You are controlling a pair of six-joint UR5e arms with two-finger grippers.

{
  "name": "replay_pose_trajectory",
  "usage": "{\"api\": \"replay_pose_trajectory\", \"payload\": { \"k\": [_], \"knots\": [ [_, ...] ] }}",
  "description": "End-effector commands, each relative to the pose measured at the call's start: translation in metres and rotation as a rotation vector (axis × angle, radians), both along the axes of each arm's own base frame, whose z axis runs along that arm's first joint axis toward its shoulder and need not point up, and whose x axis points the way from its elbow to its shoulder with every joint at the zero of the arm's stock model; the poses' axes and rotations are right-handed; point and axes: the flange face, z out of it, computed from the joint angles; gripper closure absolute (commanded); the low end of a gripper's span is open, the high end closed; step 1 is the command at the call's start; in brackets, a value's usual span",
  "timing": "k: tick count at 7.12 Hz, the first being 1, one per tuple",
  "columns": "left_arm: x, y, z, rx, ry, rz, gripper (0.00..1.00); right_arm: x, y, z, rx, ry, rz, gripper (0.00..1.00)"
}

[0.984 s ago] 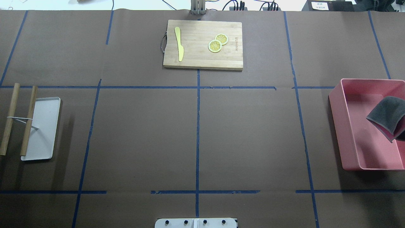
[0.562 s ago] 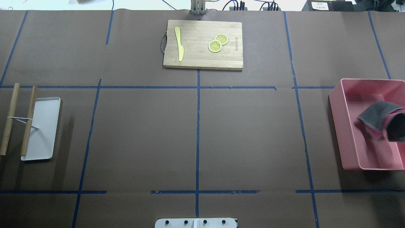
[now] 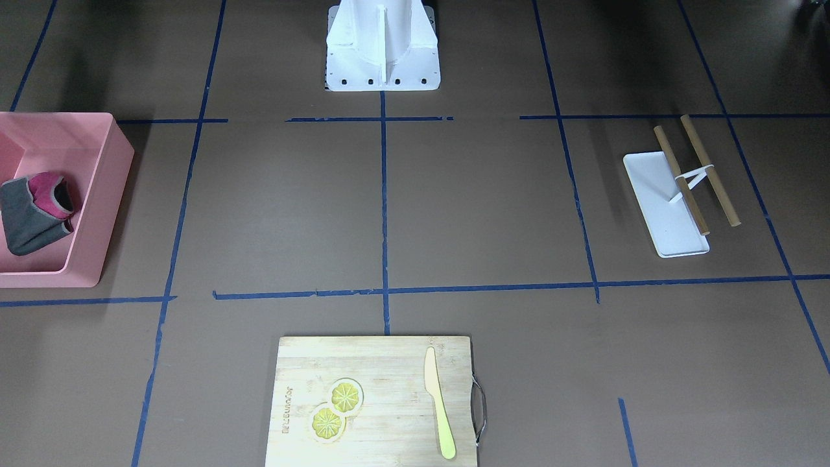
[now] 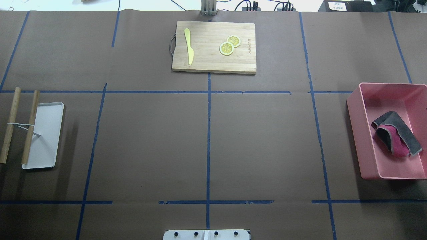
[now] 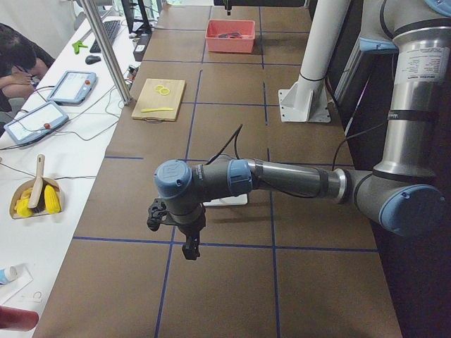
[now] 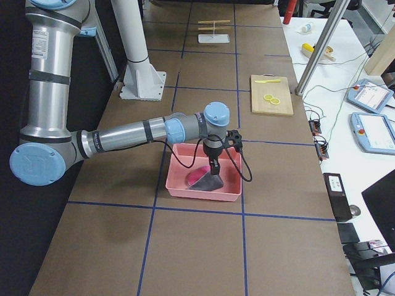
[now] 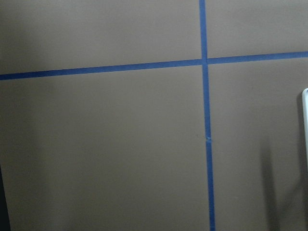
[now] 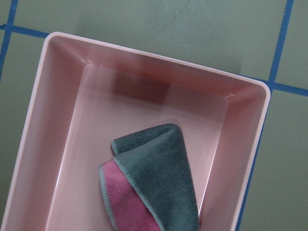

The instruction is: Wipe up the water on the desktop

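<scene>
Grey-pink cloth (image 4: pixel 397 138) lies crumpled in the pink bin (image 4: pixel 358 133) at the robot's right end of the tabletop (image 4: pixel 206 140), so wiping looks done or not begun; no water is visible. Right hand (image 6: pixel 213 168) hangs over the bin just above the cloth, empty; seen only from the side, so its opening is unclear. Left hand (image 5: pixel 189 248) hovers over bare tabletop near the white tray (image 4: pixel 45 135), parked out of the way; it is empty too, and its opening can't be judged either.

A cloth (image 4: pixel 397 138) lies in the bin (image 4: pixel 362 133) on my right. The cutting board (image 4: pixel 213 65) sits far across the tabletop (image 4: pixel 150 143); the tray (image 4: pixel 46 140) lies on my left.
</scene>
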Motion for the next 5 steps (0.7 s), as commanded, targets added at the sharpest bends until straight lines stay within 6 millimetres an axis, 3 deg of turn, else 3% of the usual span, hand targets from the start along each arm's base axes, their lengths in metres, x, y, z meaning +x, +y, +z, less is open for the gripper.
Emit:
{"api": "replay_pose_trajectory", "payload": {
  "k": [1, 3, 5],
  "knots": [
    [-0.005, 0.001, 0.002, 0.015, -0.009, -0.007, 0.0, 0.063, 0.0, 0.042, -0.088, -0.034, 0.135, 0.0],
    [-0.005, 0.0, 0.018, -0.025, -0.005, -0.008, 0.0, 0.101, 0.007, 0.097, -0.027, -0.129, 0.053, 0.0],
    [0.005, 0.002, 0.03, -0.111, 0.0, -0.068, 0.0, 0.102, 0.011, 0.11, -0.048, -0.127, 0.052, 0.0]
  ]
}}
